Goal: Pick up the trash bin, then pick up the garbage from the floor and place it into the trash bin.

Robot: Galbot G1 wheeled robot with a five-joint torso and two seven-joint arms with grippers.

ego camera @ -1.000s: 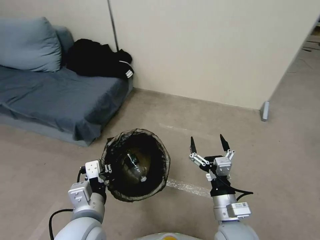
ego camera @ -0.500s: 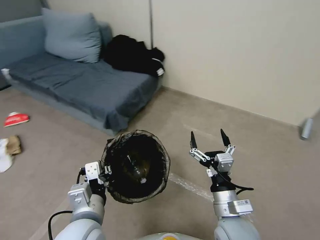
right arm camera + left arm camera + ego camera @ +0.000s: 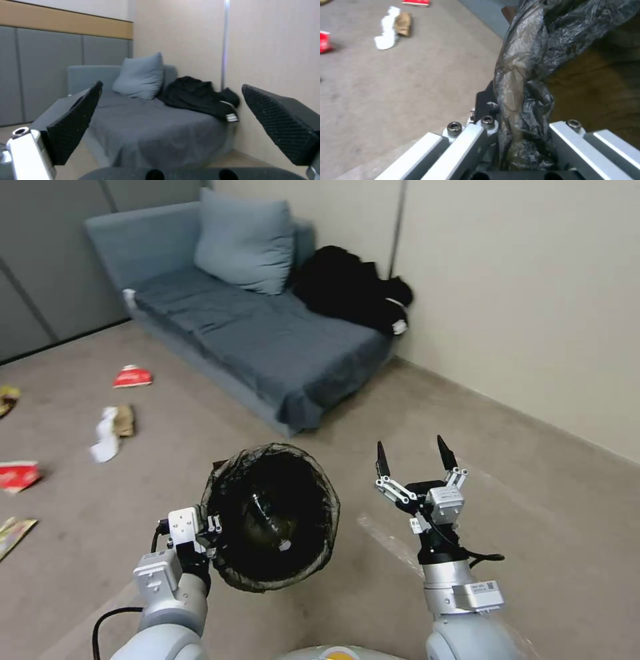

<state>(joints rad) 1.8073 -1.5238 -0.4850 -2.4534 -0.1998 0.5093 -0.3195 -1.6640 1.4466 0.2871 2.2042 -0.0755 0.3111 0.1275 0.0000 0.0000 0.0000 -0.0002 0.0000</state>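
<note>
The right gripper [image 3: 171, 125] holds its two black textured fingers [image 3: 75, 122] wide apart. Between them stands a grey-blue sofa [image 3: 150, 127] against the wall, a pillow [image 3: 140, 76] at its back edge and a black clothes heap [image 3: 196, 98] in its far corner.

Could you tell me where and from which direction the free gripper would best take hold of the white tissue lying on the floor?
Probably across the narrow middle of the white tissue, coming straight down from above. It lies flat on the floor as a long strip, so open fingers can straddle its width. A brown scrap touches one side, so grip toward the end clear of it. The right gripper is open and empty; the left gripper holds the trash bin.
</note>
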